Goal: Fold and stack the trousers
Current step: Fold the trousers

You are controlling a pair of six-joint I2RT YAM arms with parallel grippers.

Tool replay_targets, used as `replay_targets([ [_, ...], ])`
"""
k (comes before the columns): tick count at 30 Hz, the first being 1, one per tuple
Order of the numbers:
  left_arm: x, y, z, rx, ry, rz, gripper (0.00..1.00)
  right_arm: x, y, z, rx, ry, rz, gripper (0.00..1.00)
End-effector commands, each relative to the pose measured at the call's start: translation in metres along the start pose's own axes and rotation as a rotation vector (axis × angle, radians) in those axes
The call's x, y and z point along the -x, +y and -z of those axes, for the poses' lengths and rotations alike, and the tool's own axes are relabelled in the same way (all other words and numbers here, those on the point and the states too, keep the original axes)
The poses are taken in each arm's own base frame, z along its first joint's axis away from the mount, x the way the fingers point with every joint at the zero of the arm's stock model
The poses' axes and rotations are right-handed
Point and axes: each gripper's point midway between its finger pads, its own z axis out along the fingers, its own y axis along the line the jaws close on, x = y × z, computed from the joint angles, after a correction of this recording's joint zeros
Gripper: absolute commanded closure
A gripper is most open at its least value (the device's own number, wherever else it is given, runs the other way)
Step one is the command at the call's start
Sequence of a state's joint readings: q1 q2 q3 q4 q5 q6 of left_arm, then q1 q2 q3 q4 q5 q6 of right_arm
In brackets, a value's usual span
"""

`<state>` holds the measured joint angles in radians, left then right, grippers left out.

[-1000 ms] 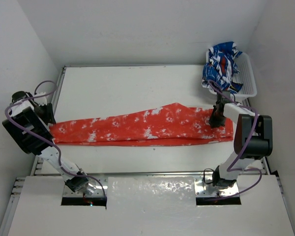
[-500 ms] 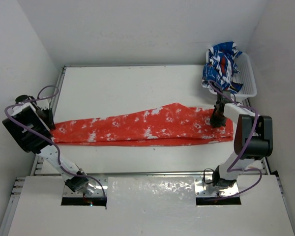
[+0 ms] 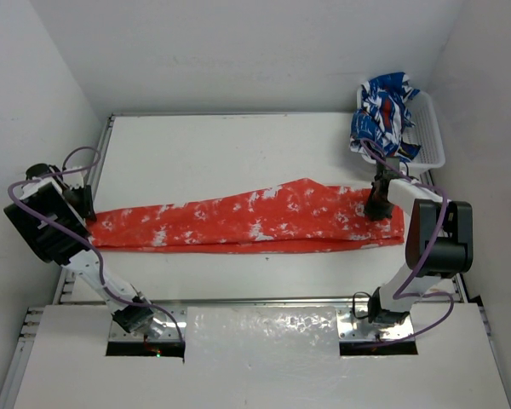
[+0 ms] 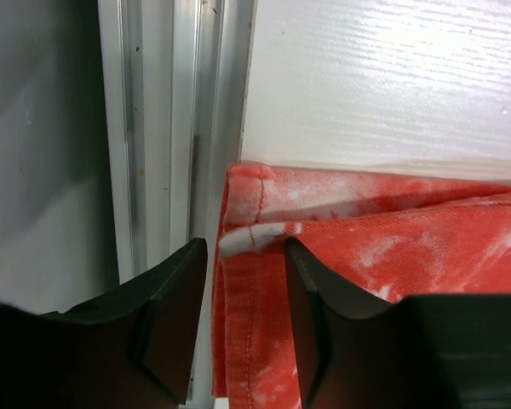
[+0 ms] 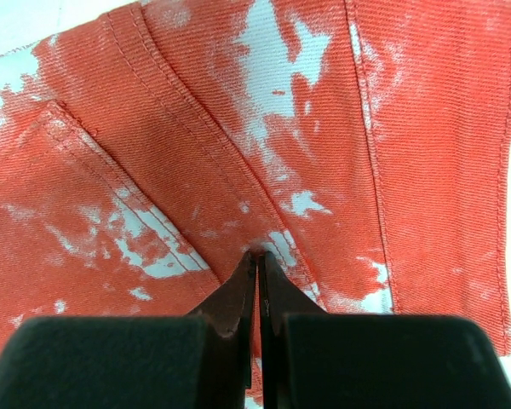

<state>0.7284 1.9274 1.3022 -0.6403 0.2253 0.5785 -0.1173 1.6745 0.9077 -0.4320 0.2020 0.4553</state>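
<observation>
The red-orange trousers (image 3: 255,220) with white speckles lie flat across the table, folded lengthwise, leg hems at the left and waist at the right. My left gripper (image 3: 83,205) is at the hem end. In the left wrist view it (image 4: 245,251) is open, with the hem corner (image 4: 255,230) between its fingers, right at the table's left rail. My right gripper (image 3: 376,204) is on the waist end. In the right wrist view it (image 5: 257,256) is shut, tips resting on the trousers (image 5: 238,128) at a seam.
A white basket (image 3: 433,132) at the back right holds a blue, white and red patterned garment (image 3: 383,115). A metal rail (image 4: 170,128) runs along the table's left edge, with the grey wall beyond it. Walls enclose the table on three sides.
My left arm has shifted slightly and settled its gripper at the trousers' hem. The right arm and the trousers have not moved.
</observation>
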Motion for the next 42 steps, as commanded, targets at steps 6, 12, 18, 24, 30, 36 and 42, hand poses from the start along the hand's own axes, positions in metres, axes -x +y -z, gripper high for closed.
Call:
replay_targets([
  [6,0.015,0.008,-0.011,-0.009,-0.059,0.019,0.74,0.018,-0.003,0.012,-0.007,-0.059,-0.009,1.0],
  [12,0.036,0.018,0.002,0.056,-0.155,-0.003,1.0,0.014,-0.004,0.01,-0.011,-0.044,-0.005,1.0],
  [18,0.079,0.029,0.041,0.136,-0.334,-0.052,1.0,0.0,-0.012,0.0,-0.05,0.012,0.003,1.0],
  [24,0.09,0.009,0.062,0.055,-0.397,-0.098,0.93,-0.001,-0.014,-0.003,-0.061,0.02,0.021,1.0],
  [30,0.079,0.022,0.047,0.11,-0.347,-0.085,0.91,-0.001,-0.014,-0.005,-0.06,0.021,0.042,1.0],
  [36,0.081,0.041,0.041,0.16,-0.294,-0.064,0.6,0.013,-0.016,0.003,-0.077,-0.019,0.081,0.99],
  [42,0.11,0.024,0.096,0.13,-0.418,-0.045,0.56,0.059,0.013,0.058,-0.019,-0.222,0.212,0.72],
])
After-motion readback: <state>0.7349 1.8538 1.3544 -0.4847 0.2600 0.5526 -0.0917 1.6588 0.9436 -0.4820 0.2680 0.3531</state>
